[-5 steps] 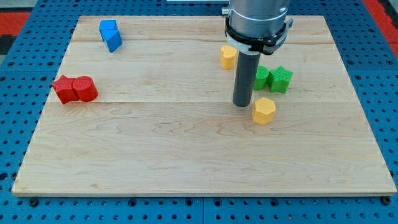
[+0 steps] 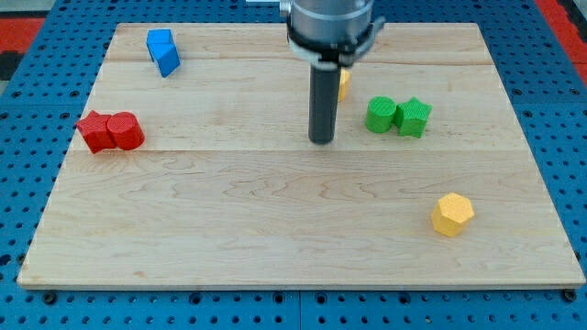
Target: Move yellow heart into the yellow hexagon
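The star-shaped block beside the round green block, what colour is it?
Green. The star block shows clearly in the camera view, touching the round green block.

arm: grey metal housing | black ring collar | rod: straight, dark, cylindrical | my tip (image 2: pixel 321 140): blunt

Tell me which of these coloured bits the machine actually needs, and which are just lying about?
Needed:
yellow heart, mostly hidden behind the rod
yellow hexagon, near the view's bottom right
my tip, just below-left of the heart

Lying about:
red blocks
blue blocks
green blocks
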Action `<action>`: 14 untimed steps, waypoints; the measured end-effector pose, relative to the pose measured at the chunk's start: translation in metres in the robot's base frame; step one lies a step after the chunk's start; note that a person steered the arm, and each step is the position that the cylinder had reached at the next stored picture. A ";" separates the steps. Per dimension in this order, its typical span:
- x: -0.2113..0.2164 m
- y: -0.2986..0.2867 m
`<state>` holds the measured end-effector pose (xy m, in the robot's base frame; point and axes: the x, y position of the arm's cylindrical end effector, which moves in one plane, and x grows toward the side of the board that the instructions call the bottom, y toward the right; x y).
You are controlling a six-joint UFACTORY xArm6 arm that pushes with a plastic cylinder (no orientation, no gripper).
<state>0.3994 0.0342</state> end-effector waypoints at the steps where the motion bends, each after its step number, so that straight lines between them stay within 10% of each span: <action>1: -0.059 -0.002; 3: -0.127 0.010; 11: 0.078 -0.002; 14: 0.118 0.098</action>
<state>0.5177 0.1318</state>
